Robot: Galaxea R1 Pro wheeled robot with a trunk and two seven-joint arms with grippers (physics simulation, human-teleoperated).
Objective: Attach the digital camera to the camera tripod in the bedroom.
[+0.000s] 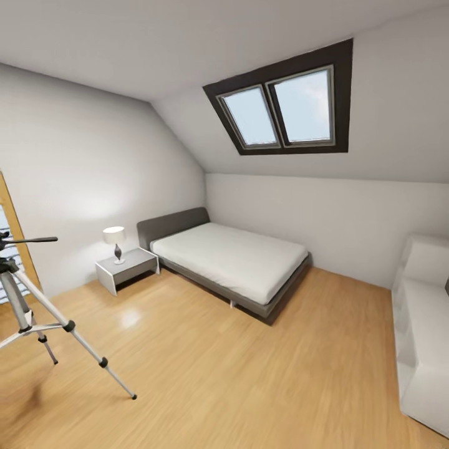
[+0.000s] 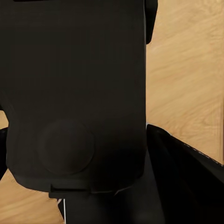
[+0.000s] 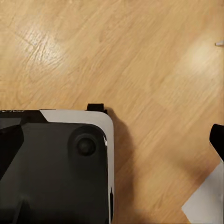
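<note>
Pictured in the bedroom: camera tripod [image 1: 25, 312] at the near left edge of the head view, silver legs splayed on the wood plank floor [image 1: 206, 368], dark head and long pan handle [image 1: 31, 240] up by a wood-framed window edge [image 1: 14, 231]. Seen farther off: a grey bed [image 1: 231, 259] under a dark-framed skylight [image 1: 284, 109], with a small white nightstand [image 1: 128, 267] and a table lamp [image 1: 115, 242] to its left, and a white shelf unit [image 1: 424, 330] along the right wall. Whether a digital camera was in the left gripper impossible to tell, and nothing visibly mounted on the tripod head, though partly cut off by the frame. Wrist views showed dark shapes on the left, robot body over bare floor on the right; jaws' state impossible to tell on the left arm, open on the right. Judged under way, how far uncertain: room reached, tripod located; whether camera found and picked up impossible to tell, not yet attached.
</note>
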